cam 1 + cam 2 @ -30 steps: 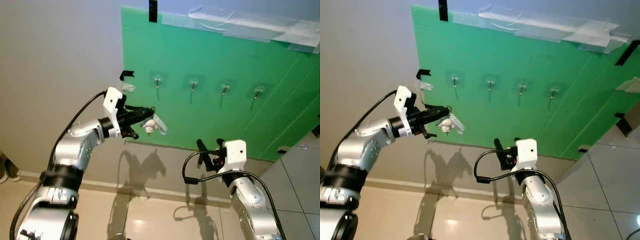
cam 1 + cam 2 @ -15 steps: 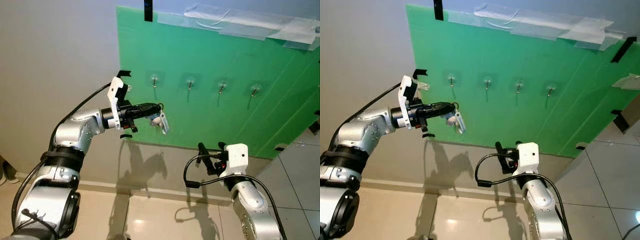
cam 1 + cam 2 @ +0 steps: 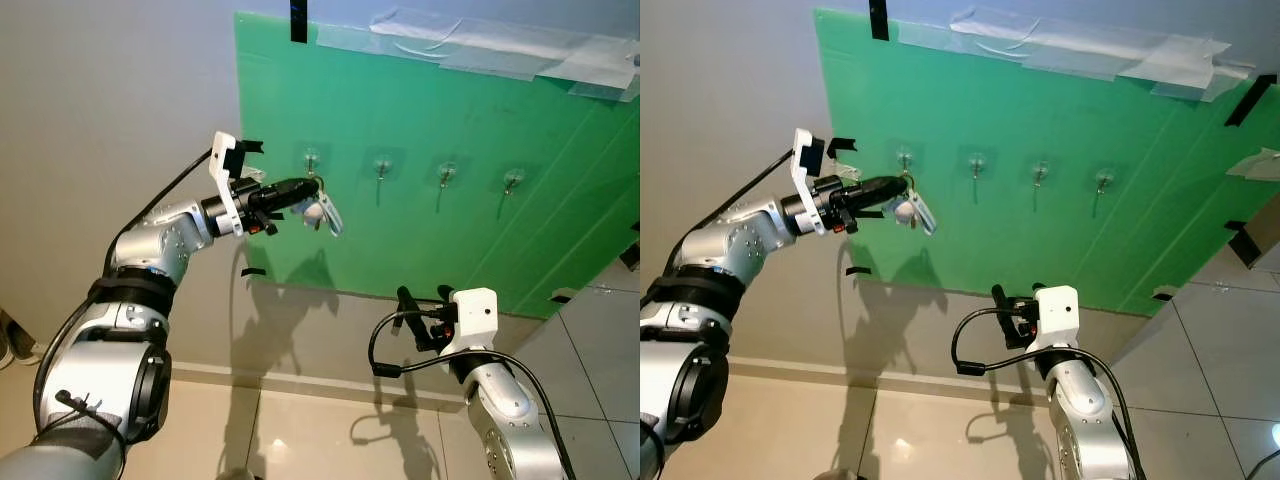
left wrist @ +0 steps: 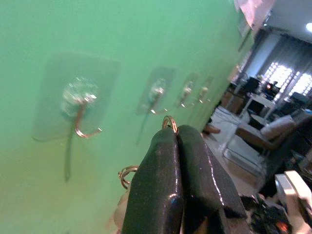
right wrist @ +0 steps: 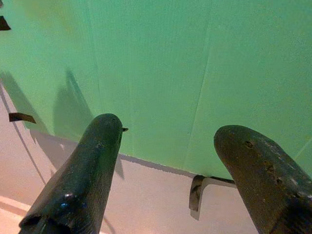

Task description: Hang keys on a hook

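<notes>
Right end effector (image 3: 420, 300) is nearest, low at 5 o'clock, fingers spread and empty, idle below the green board (image 3: 450, 240). Left end effector (image 3: 305, 188) is raised at 11 o'clock, clenched on the key ring; the keys (image 3: 322, 212) hang just beneath its tips. The leftmost hook (image 4: 83, 122) sits close beyond, not yet engaged. Judgement: bring the ring (image 4: 169, 122) above the hook tip, press toward the board, lower until it seats, and only then release.
</notes>
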`<state>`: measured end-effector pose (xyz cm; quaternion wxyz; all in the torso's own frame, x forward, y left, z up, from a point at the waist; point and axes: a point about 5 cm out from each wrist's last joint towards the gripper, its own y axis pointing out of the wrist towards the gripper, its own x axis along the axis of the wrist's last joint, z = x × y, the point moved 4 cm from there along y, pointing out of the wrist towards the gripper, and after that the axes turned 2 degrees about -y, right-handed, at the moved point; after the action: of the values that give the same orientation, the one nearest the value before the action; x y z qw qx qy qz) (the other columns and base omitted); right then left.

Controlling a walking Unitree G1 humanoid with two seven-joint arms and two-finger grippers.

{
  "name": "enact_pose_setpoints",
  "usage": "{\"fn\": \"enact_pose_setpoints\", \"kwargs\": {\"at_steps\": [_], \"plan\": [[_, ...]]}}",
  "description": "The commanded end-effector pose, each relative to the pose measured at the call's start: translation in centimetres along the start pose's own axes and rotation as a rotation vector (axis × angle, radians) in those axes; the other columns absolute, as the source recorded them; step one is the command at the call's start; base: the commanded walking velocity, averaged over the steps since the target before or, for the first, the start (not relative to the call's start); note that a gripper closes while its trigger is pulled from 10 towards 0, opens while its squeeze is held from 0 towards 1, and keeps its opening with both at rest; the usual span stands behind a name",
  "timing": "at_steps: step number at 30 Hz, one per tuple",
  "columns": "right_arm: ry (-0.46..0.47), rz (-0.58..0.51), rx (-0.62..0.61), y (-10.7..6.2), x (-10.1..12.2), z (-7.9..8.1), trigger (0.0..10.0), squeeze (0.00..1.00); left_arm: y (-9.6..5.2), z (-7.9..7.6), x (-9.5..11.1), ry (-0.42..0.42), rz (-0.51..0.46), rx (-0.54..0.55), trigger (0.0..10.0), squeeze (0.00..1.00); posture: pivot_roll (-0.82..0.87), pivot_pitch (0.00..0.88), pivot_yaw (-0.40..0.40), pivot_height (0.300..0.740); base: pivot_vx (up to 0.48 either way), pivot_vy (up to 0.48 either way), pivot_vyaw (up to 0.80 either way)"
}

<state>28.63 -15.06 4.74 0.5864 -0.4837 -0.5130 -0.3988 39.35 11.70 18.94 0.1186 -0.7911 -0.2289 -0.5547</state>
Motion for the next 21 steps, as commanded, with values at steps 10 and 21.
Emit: {"fn": "enact_pose_setpoints", "kwargs": {"at_steps": [10,21], "plan": [[-0.007,0.004,-0.013,-0.5,0.1,-0.5,10.0,0.0,0.1,1.0,0.8,-0.023,-0.067,0.065,10.0,0.0,-0.03,0.0,-0.046,0.74,0.0,0.0,0.0],[-0.011,0.007,-0.005,-0.4,0.1,-0.5,10.0,0.0,0.7,0.9,0.0,-0.072,-0.087,0.06,10.0,0.0,-0.03,0.0,-0.052,0.74,0.0,0.0,0.0]]}}
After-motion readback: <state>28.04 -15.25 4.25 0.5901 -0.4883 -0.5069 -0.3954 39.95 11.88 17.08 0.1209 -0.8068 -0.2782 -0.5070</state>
